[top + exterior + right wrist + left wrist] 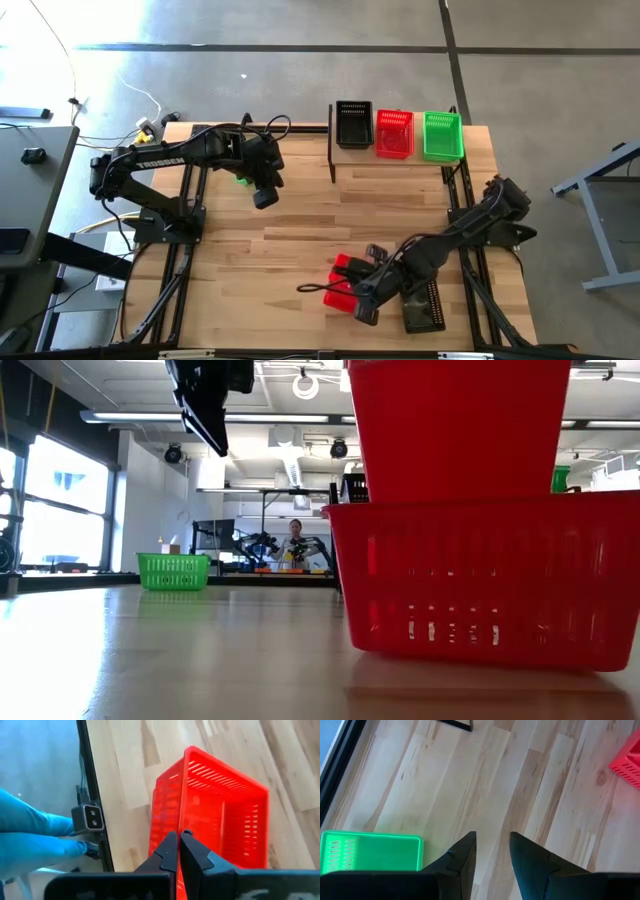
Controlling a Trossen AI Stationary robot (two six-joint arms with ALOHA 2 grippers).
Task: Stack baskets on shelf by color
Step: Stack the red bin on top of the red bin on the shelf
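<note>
Right wrist view shows the right gripper (pixel 179 851) with its fingers pinched together on the rim of a red basket (pixel 220 815), the wall of the basket caught between them. In the high view that same gripper (pixel 362 300) sits low at the near side of the table, with the red basket (pixel 345 285) just beside it toward the left arm, and a black basket (pixel 424 305) lying on the tabletop (pixel 280 230) close on its other side. The low view has a red basket held above a second red basket (pixel 480 580) that rests on the wood.

Far from this gripper, at the back edge, stands the shelf (pixel 395 160) with three baskets in a row on it: a black shelf basket (pixel 353 124), a red shelf basket (pixel 394 133) and a green shelf basket (pixel 443 136), each just beside the next.

The left gripper (pixel 265 195) hangs above the table near the back left, its fingers (pixel 462 860) parted a moderate way with nothing between them. A green basket (pixel 370 852) lies on the wood below and just behind it, partly hidden by the arm in the high view.
</note>
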